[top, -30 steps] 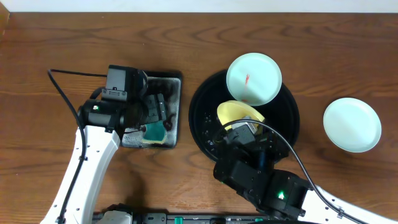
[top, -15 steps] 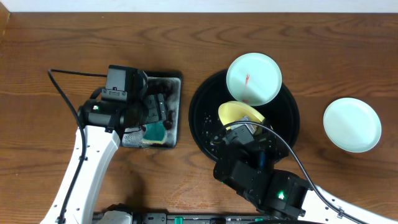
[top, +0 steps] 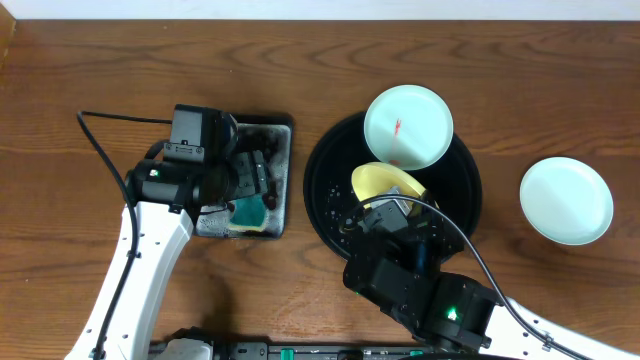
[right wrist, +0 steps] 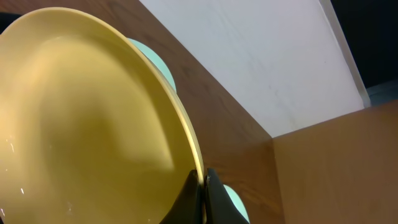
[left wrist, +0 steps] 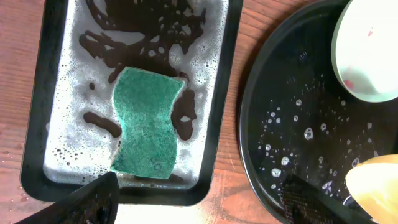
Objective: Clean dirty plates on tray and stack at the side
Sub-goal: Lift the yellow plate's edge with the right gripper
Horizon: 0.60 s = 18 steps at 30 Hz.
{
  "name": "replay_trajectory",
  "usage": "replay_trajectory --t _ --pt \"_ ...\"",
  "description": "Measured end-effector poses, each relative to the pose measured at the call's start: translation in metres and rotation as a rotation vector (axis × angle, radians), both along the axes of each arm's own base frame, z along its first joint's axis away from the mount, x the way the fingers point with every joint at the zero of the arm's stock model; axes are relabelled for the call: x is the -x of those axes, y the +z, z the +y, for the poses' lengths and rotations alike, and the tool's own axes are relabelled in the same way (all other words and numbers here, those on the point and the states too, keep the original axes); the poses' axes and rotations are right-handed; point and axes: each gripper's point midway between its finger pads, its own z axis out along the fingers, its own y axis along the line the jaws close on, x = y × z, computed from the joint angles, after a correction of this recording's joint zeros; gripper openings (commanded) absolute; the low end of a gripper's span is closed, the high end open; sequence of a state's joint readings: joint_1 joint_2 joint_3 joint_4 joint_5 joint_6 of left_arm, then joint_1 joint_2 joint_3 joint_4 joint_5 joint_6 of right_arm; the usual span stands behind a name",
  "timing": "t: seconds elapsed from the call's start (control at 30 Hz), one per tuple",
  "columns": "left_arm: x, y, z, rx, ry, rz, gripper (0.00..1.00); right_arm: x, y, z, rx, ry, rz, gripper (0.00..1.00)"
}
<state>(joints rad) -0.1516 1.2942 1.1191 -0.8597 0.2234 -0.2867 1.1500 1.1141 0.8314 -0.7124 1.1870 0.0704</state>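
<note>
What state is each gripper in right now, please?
Left gripper: open, holding nothing.
Right gripper: closed on the rim of the yellow plate.

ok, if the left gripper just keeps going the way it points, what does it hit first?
Likely the green wavy sponge in the soapy rectangular black tray, or that tray's near rim; the open left gripper points down at them. Depth unclear.

Pale yellow plate [right wrist: 81, 124], glossy and tipped steeply on edge, rim pinched in the right claw [right wrist: 203, 186]. Just beyond the claw, red-smeared mint-blue plate [top: 408, 125], overlapping the far rim of the wet, glossy black tray [top: 325, 180] beneath the claw. Well off to the claw's right, flat and unsmeared, second mint-blue plate [top: 566, 200].
</note>
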Motion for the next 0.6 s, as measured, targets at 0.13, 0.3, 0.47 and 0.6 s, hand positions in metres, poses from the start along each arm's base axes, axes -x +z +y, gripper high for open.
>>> replay_trajectory --t 0.13,0.3,0.47,0.6 --pt "0.0000 0.0000 0.0000 0.000 0.000 0.000 0.84 -0.0001 0.0003 0.0000 0.000 0.000 -0.001 0.01" --pt "0.0000 0.0000 0.0000 0.000 0.000 0.000 0.83 -0.0001 0.0006 -0.0004 0.001 -0.002 -0.004 0.01" --pt "0.0000 0.0000 0.0000 0.000 0.000 0.000 0.83 -0.0002 0.0010 -0.0007 0.002 -0.004 -0.006 0.01" --pt "0.0001 0.0000 0.0000 0.000 0.000 0.000 0.83 -0.0002 0.0012 -0.0006 0.001 -0.004 -0.006 0.01"
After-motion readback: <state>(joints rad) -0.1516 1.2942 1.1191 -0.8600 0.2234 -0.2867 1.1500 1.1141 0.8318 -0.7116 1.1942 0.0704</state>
